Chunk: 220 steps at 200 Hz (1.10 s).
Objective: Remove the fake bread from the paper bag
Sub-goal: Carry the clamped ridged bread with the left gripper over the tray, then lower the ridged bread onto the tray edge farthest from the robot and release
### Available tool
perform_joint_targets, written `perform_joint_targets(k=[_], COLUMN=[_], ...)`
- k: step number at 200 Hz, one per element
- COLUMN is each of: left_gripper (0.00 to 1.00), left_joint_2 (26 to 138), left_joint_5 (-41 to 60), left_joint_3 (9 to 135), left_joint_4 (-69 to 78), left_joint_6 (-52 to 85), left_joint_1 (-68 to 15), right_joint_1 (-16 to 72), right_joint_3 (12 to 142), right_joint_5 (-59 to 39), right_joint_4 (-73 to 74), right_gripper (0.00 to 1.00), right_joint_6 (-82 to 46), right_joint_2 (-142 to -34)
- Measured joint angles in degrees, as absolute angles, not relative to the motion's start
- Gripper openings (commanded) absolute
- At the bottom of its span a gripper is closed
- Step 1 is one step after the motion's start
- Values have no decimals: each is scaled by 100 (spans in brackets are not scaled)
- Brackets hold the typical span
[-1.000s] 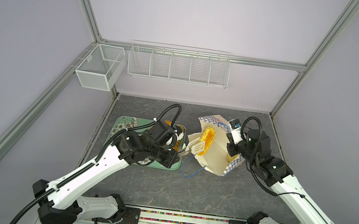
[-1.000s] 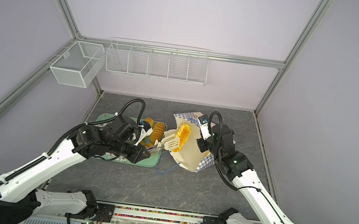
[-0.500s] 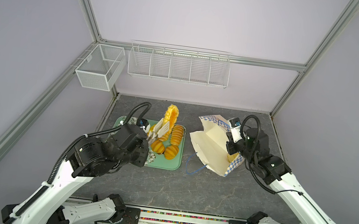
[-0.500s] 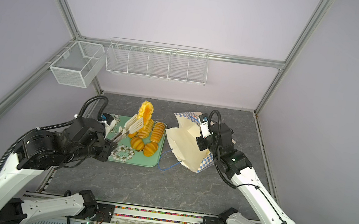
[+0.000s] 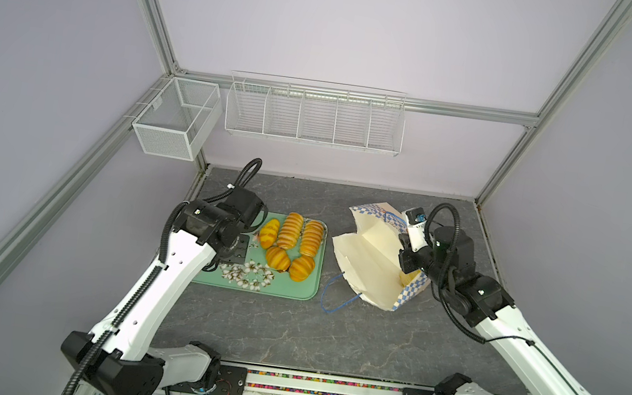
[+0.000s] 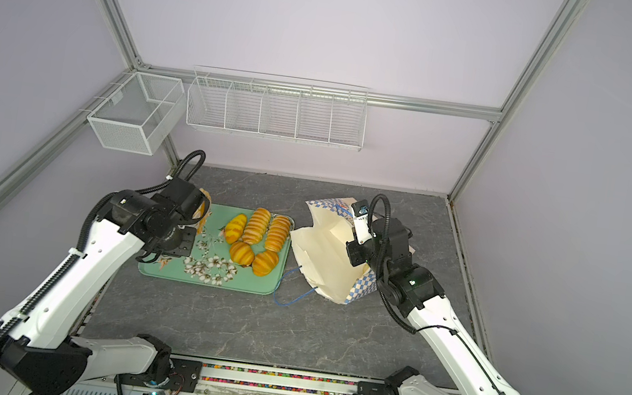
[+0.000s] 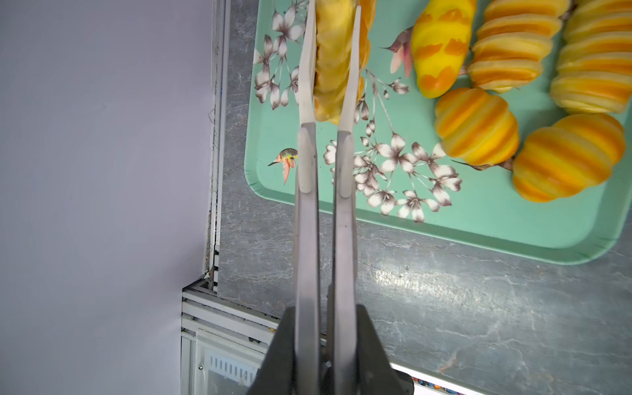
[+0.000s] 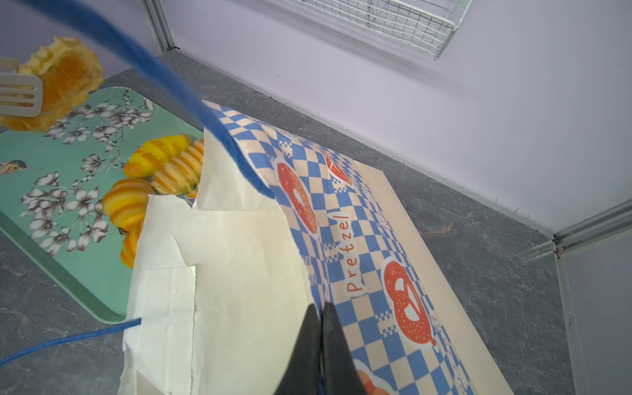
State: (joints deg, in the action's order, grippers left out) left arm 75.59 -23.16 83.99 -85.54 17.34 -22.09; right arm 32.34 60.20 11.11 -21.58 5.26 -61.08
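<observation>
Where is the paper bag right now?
In both top views the paper bag sits tipped over right of centre on the grey table, its open mouth facing the green tray beside it; the right gripper pinches its upper edge.

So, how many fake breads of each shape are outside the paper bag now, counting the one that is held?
Ribbed long loaves: 2
Round striped buns: 2
Smooth yellow roll: 1
Flat slice, held in the left fingers: 1
Total: 6
</observation>
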Motion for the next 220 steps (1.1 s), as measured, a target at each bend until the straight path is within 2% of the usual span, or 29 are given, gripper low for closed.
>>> perform_joint_targets(k=[63, 142, 164, 220], left_gripper=[0, 3, 6, 23], left_joint_2=[9229, 10084, 10342, 10556], left_joint_5=[-2923, -3562, -3555, -3465], left_joint_3=[8766, 9476, 9478, 9496], left_joint_4=[-8440, -8602, -8628, -8726], left_joint_6=[1406, 1323, 1372, 1612], left_joint_1=[-2126, -2117, -2171, -2545], right_joint_1=[3234, 3221, 3214, 3199], right_joint_3=[6045, 6042, 6042, 6042], right_joint_5=[1066, 1070, 1070, 1070], right_joint_4=[-2152, -2108, -2095, -2071], right_gripper=[7, 7, 7, 7], right_joint_6=[445, 445, 445, 445], right_joint_2=[-6093, -6049, -6049, -6049])
